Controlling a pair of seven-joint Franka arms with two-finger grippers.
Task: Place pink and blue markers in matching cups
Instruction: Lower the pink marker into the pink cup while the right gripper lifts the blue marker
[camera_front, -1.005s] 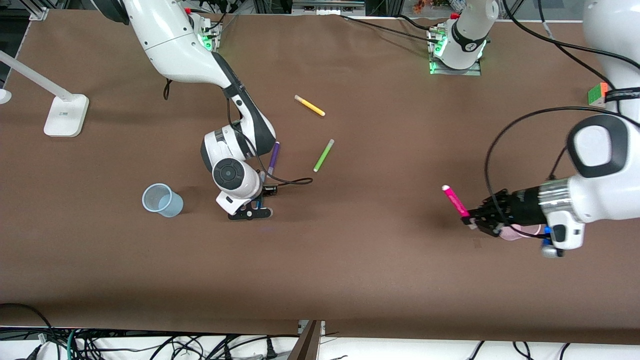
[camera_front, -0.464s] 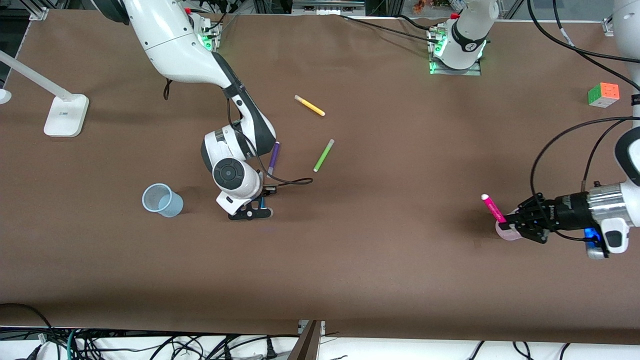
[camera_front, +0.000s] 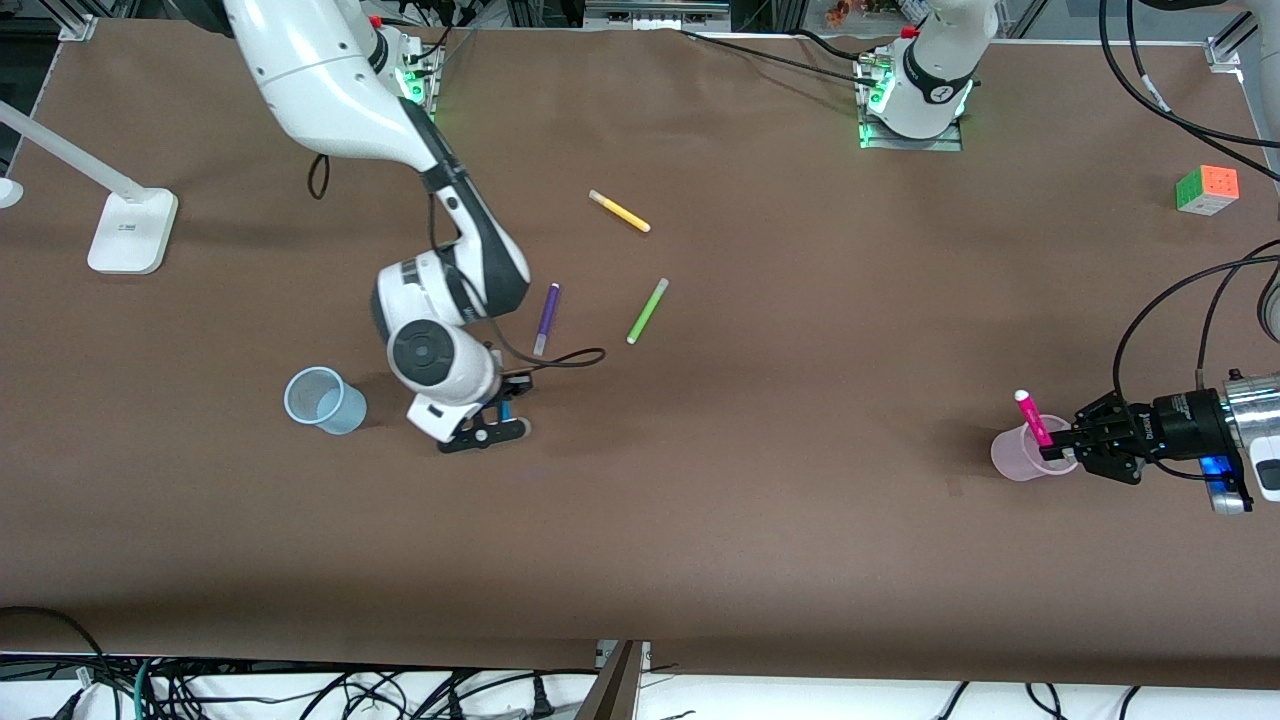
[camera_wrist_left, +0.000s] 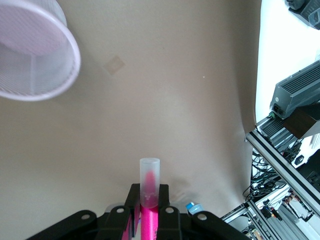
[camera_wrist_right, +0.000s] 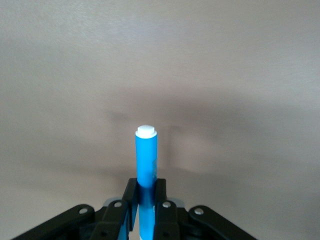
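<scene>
My left gripper (camera_front: 1058, 445) is shut on the pink marker (camera_front: 1032, 418) and holds it tilted over the pale pink cup (camera_front: 1012, 459) at the left arm's end of the table. In the left wrist view the marker's pale cap (camera_wrist_left: 149, 181) sticks out between my fingers and the pink cup (camera_wrist_left: 35, 60) shows off to one side. My right gripper (camera_front: 497, 418) is shut on the blue marker (camera_front: 504, 409), low over the table beside the pale blue cup (camera_front: 322, 400). The right wrist view shows the blue marker (camera_wrist_right: 146, 155) upright between my fingers.
A purple marker (camera_front: 546, 318), a lime green marker (camera_front: 647, 311) and a yellow marker (camera_front: 619, 211) lie on the brown table, farther from the front camera than my right gripper. A colour cube (camera_front: 1207, 189) sits near the left arm's end. A white lamp base (camera_front: 130, 231) stands at the right arm's end.
My left gripper carried the pink marker toward the left arm's end, uncovering the pink cup, and now holds it over the cup. My right gripper closed on the blue marker.
</scene>
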